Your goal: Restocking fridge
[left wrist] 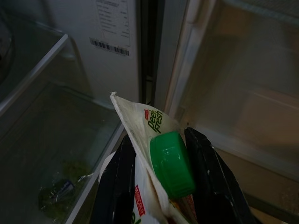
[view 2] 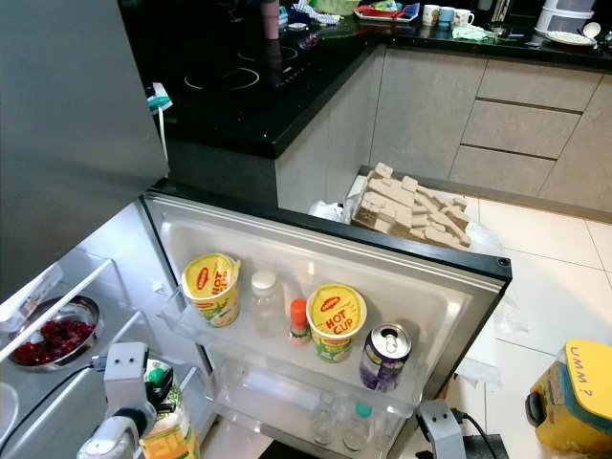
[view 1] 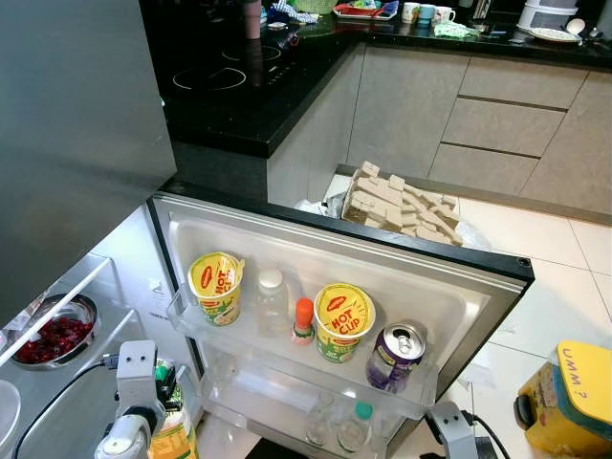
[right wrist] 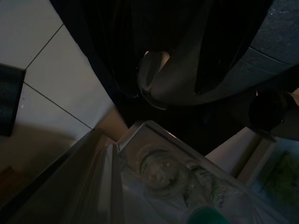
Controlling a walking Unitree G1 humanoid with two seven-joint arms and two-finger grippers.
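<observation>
While the left gripper (left wrist: 156, 186) is clamped on a white Peel Fresh juice carton with a green screw cap (left wrist: 170, 163), one black finger (left wrist: 117, 186) on each side, the carton sits low at about 7 o'clock in the head views, right at the gap between the fridge body and the open fridge door (view 1: 411, 277). Its long axis runs roughly upright, cap end pointing up toward the hinge side.

The door shelf (view 1: 287, 349) lies toward 2 o'clock from that claw, so my guess is the next move swings up and right, and the left arm is clearly the nearer one. The right gripper (view 1: 449, 426) hangs low at 5 o'clock below the door; can't tell if its fingers are apart or together.

Count on that upper door shelf:
- two yellow-lidded Hot Cup noodle tubs (view 1: 216, 285)
- one clear plastic bottle with a white cap (view 1: 272, 301)
- one small orange-capped bottle (view 1: 303, 321)
- one purple drink can (view 1: 395, 356)

The lower door bin (view 1: 330, 416) has two small bottles. One metal bowl of red berries (view 1: 55, 335) sits inside the fridge at 9 o'clock.
</observation>
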